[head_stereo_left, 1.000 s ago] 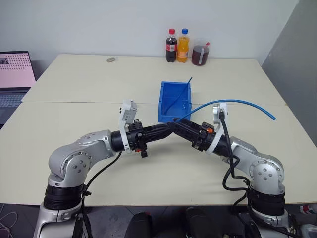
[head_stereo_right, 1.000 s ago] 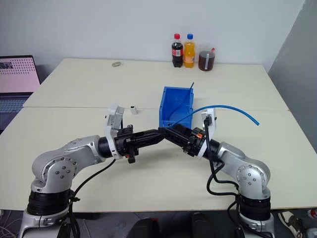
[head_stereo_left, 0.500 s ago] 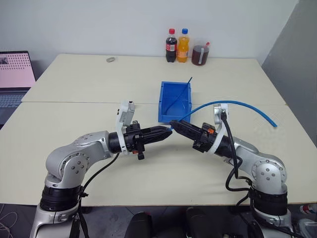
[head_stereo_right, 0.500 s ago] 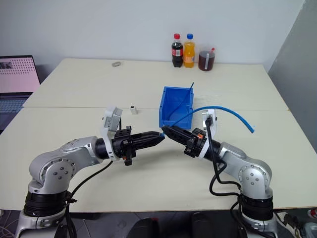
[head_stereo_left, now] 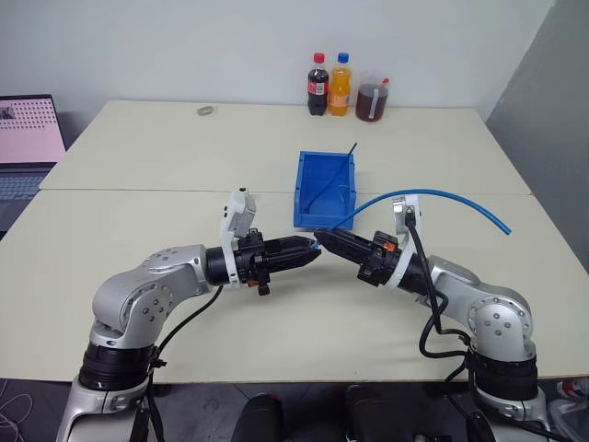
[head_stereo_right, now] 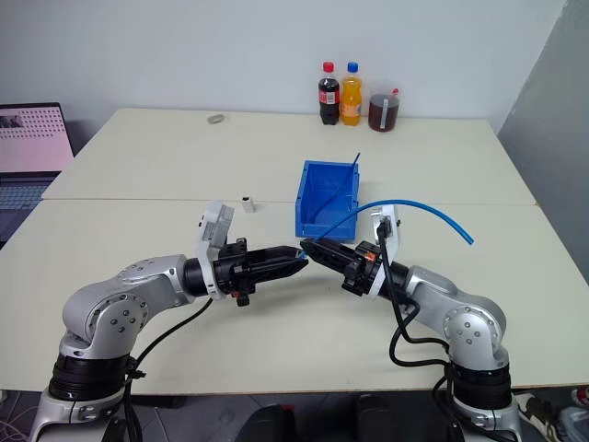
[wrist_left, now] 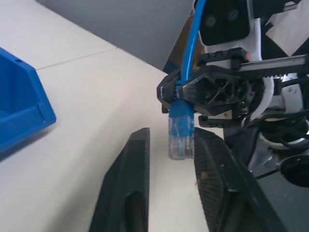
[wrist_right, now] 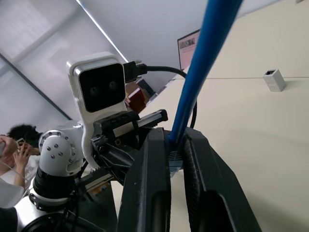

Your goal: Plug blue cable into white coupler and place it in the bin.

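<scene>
My right gripper [head_stereo_left: 320,236] is shut on the blue cable [head_stereo_left: 433,192] just behind its clear plug [wrist_left: 181,142]. From there the cable arcs up and over to the right, its far end hanging free above the table. My left gripper [head_stereo_left: 311,249] faces the right one tip to tip. It is open, and the plug hangs between its fingers [wrist_left: 130,183]. The white coupler [head_stereo_right: 248,203] lies on the table behind my left wrist, apart from both grippers. The bin [head_stereo_left: 324,189] stands just beyond the gripper tips with its low lip toward me.
A thinner dark blue cable [head_stereo_left: 337,173] leans inside the bin. Two bottles [head_stereo_left: 317,85] and a jar of dark drink [head_stereo_left: 372,101] stand at the table's far edge, with a small grey ring [head_stereo_left: 205,110] to their left. A laptop [head_stereo_left: 28,138] sits far left.
My right gripper has shut on the cable behind the plug, and my left gripper has opened. The grippers, which crossed over each other a second ago, now stand tip to tip.
</scene>
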`<act>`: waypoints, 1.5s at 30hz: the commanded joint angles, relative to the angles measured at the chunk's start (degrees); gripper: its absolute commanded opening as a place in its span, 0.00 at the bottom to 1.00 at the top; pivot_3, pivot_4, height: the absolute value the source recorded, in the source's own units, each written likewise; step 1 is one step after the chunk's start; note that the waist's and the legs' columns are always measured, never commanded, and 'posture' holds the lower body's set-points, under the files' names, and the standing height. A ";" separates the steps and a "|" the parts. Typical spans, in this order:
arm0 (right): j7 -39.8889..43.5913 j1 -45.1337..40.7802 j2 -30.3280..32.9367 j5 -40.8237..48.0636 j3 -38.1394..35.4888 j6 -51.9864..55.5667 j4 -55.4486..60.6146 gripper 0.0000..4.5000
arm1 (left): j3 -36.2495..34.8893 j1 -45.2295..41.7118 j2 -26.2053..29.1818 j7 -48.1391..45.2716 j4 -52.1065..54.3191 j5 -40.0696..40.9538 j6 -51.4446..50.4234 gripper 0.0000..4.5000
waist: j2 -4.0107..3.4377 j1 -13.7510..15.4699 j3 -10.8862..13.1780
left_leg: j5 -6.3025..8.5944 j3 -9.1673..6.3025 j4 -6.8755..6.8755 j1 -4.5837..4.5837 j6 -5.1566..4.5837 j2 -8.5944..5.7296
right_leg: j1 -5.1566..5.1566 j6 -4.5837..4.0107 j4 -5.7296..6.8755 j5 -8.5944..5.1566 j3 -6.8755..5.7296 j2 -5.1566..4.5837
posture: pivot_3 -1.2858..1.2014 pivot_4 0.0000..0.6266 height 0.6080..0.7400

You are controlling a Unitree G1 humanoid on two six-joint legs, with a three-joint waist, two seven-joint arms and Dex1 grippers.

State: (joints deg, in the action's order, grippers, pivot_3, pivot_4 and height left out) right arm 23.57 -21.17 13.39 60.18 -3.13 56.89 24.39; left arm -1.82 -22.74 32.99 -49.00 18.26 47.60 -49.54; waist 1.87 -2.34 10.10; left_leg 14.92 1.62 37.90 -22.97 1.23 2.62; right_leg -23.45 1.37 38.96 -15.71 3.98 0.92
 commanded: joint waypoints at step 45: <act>4.94 0.44 5.83 -9.79 0.87 -9.35 -2.73 0.02 | -2.07 -27.19 -15.23 39.14 -68.10 -42.94 37.54 1.00 | 0.13 0.67 0.05 | 0.01 0.02 0.01 -0.22 0.00 -0.08 | -0.13 -0.16 -0.08 0.22 -0.29 -0.06 | 0.52 0.24 1.00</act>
State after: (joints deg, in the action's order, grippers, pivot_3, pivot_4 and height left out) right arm 28.61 -20.35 19.31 50.09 -1.16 48.57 19.25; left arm -3.17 -47.57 18.11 -11.21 -46.17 5.82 -15.21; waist 2.00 -1.67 10.15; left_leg 14.93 1.63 37.92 -23.20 1.22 2.53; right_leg -23.58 1.23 38.88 -15.49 3.67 0.86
